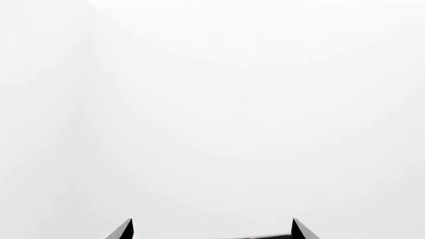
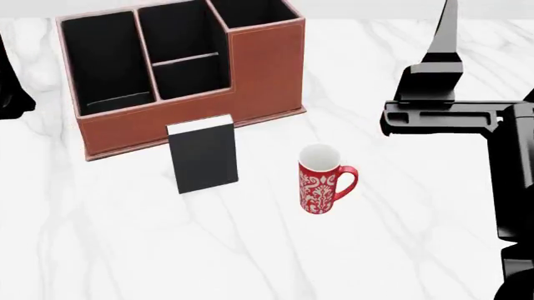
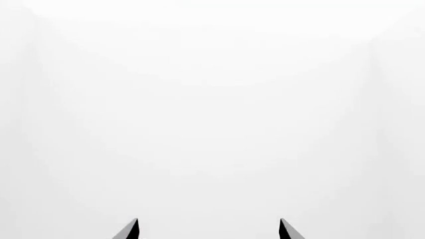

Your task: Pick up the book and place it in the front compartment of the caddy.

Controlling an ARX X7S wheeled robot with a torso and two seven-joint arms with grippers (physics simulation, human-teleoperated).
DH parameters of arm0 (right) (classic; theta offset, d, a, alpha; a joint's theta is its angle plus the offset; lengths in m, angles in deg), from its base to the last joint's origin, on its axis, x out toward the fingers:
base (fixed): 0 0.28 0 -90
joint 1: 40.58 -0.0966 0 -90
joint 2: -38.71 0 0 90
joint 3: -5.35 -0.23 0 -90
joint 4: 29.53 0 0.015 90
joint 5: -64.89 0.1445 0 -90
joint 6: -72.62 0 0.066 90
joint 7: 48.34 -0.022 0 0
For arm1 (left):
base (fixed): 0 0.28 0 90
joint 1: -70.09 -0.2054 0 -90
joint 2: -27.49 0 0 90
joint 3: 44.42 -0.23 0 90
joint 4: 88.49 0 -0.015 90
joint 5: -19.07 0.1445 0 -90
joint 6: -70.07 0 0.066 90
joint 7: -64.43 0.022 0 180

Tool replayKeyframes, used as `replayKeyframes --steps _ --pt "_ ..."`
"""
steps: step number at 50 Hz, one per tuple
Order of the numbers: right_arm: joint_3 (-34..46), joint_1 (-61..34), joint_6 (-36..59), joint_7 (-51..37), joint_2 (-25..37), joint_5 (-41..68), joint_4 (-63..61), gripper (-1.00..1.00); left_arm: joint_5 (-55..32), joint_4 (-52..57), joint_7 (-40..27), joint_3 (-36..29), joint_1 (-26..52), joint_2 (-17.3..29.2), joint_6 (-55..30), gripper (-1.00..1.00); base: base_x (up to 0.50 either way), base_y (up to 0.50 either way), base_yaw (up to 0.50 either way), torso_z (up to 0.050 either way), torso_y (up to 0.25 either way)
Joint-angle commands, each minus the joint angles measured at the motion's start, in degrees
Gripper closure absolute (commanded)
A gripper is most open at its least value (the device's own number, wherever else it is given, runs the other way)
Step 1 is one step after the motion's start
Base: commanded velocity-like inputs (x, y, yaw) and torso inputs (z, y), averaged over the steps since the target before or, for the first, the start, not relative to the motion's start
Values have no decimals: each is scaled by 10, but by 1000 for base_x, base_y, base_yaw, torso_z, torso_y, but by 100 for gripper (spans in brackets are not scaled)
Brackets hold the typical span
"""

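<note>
The black book (image 2: 202, 157) with white page edges stands upright on the white marble table, just in front of the caddy (image 2: 262, 75). The caddy is reddish-brown with black-lined cells. Its front compartment (image 2: 194, 80) is the near cell of the middle pair, in front of a low pink-rimmed divider (image 2: 185, 59). My left gripper (image 1: 212, 231) and right gripper (image 3: 209, 231) each show only two fingertips set wide apart, open and empty, facing mostly blank white. Neither wrist view shows more than a sliver of the book or the caddy. My right arm (image 2: 434, 112) hangs at the right, well away from the book.
A red-and-white patterned mug (image 2: 321, 181) stands to the right of the book, handle to the right. The caddy's wide left cell (image 2: 104, 62) and tall back-right cell (image 2: 254, 9) flank the middle pair. Part of my left arm (image 2: 12, 81) shows at the left edge.
</note>
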Motion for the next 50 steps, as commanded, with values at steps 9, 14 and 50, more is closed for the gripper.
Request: replayKeyframes --steps 9,14,50 --pt "-16 -2 2 9 3 23 -12 -100 -12 2 -3 12 4 5 0 -100 0 332 0 0 0" --pt "-16 3 -2 9 2 25 -12 -100 -14 -3 -3 13 4 6 4 -100 0 500 0 0 0" --pt "-2 14 -14 0 9 23 1 -100 -21 -12 -9 6 2 15 12 -100 0 435 0 0 0"
